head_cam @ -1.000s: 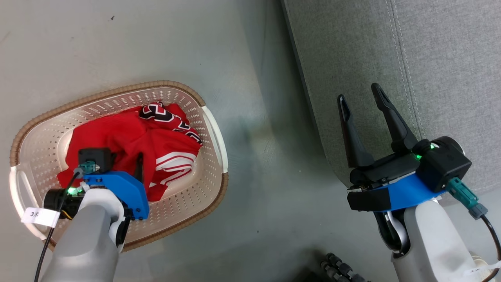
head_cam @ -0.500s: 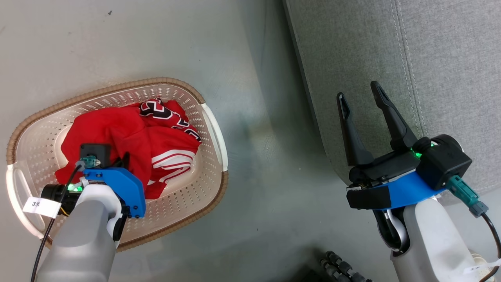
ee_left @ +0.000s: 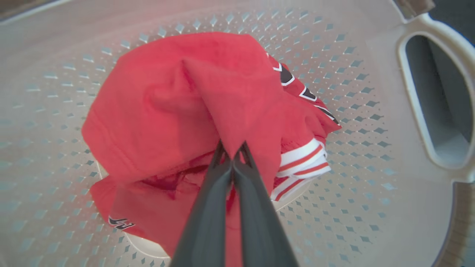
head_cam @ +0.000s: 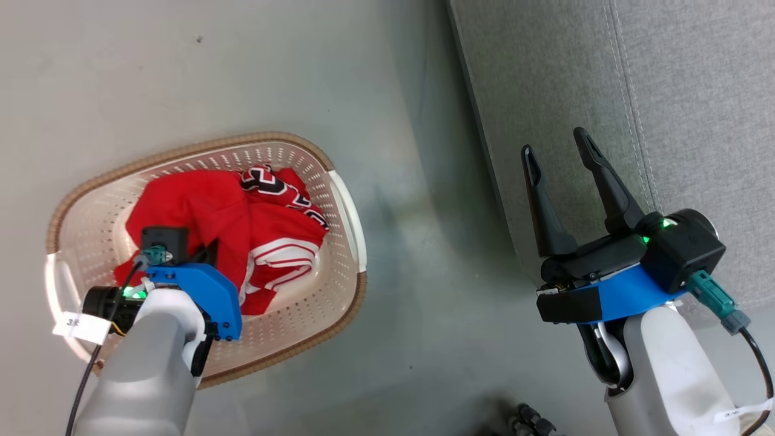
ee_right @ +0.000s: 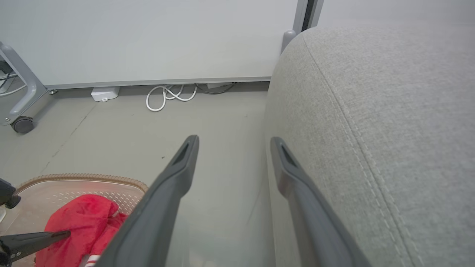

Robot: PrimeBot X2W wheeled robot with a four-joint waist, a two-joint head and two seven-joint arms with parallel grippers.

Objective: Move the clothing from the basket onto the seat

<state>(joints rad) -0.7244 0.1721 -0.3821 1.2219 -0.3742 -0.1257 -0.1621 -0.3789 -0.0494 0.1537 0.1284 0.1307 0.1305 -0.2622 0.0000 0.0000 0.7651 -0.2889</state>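
1. Left gripper (ee_left: 232,150) is clamped. My wrist camera shows both fingers pressed together with a fold of the clothing (ee_left: 167,104) pinched between their tips. The red cloth is drawn up into a ridge toward them.
2. On my head camera, that arm reaches down into the basket (head_cam: 290,306). Its blue mount and pale forearm cover the near part of the pile.
3. All the clothing I can see lies inside the basket, bunched over the middle of its perforated bottom. Red-and-white striped trim shows on the side nearer the seat (head_cam: 666,91). Black-and-white numerals show at the pile's far edge.
4. The basket stands on the grey floor (head_cam: 181,72), to the left of the seat and apart from it, with bare floor between the two.
5. Right gripper (head_cam: 554,142) is spread wide and holds nothing. It hangs at the seat's left edge, fingers pointing away from me.
6. On its wrist camera I see one finger over the floor and the other against the seat's rounded, stitched side.
7. Beyond them a white cable (ee_right: 167,98) lies coiled at the foot of a pale wall. A castor (ee_right: 23,124) stands at the far left.
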